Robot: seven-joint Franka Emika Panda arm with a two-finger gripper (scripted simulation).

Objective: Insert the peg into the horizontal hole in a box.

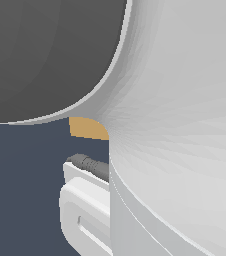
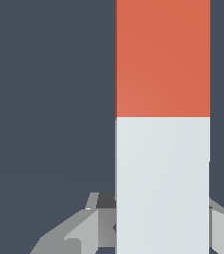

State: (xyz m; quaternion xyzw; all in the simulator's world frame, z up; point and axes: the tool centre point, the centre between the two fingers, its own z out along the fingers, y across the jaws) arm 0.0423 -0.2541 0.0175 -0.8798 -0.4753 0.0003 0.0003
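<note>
Our gripper [image 2: 161, 233] shows in the wrist view as grey finger parts on either side of the peg [image 2: 162, 124], low on its pale grey-white half. The fingers sit close against the bar's flanks, so we judge it clamped on the peg, though the contact itself is covered by the bar. The orange-red half points away from the fingers over the plain dark floor [image 2: 49, 99], with no box in that view.

In the exterior view the arm's white casing [image 1: 185, 150] fills most of the picture, with a dark grey rounded part [image 1: 45, 50] above it on the exterior view's left. Between them we see only a small tan-orange patch, which we take to be a corner of the box [image 1: 87, 128].

As we read it, the grasp is made and the insertion is wholly ahead: the peg has yet to be brought to the hole and pushed in.

Hidden from us are the hole, the box's faces, the peg's far tip, and how far peg and box stand apart
</note>
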